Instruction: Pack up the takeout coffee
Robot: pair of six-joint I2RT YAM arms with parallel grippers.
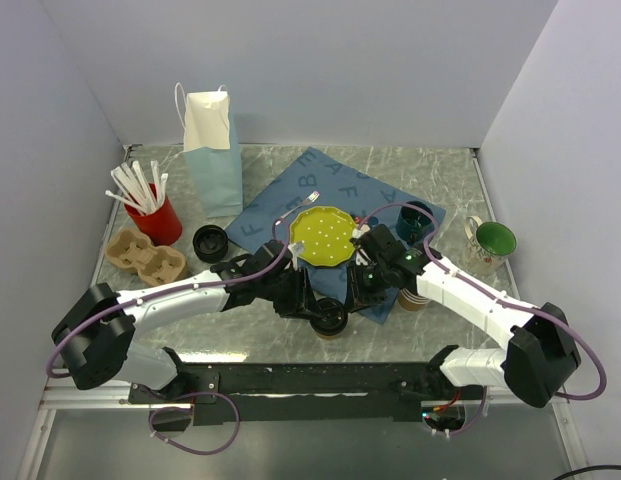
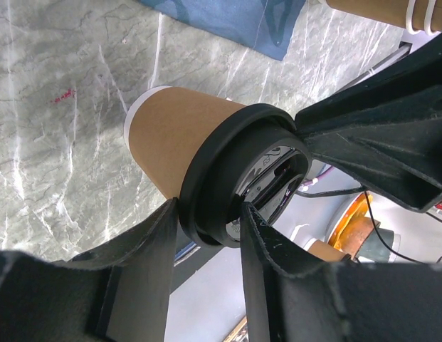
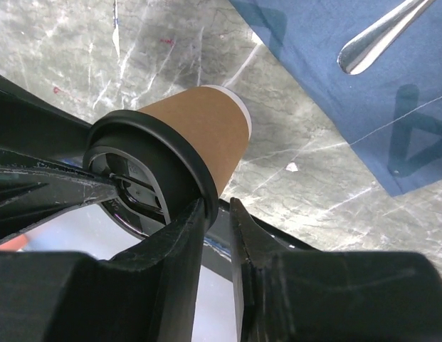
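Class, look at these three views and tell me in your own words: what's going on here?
Both arms are at the takeout coffee, which is near the front edge of the table. The left tool straddles the rim of the lid and appears clamped on it. The right tool is at the rim from the other side, fingers nearly together; whether it grips is unclear. The paper bag stands at the back left, so nothing is packed yet.
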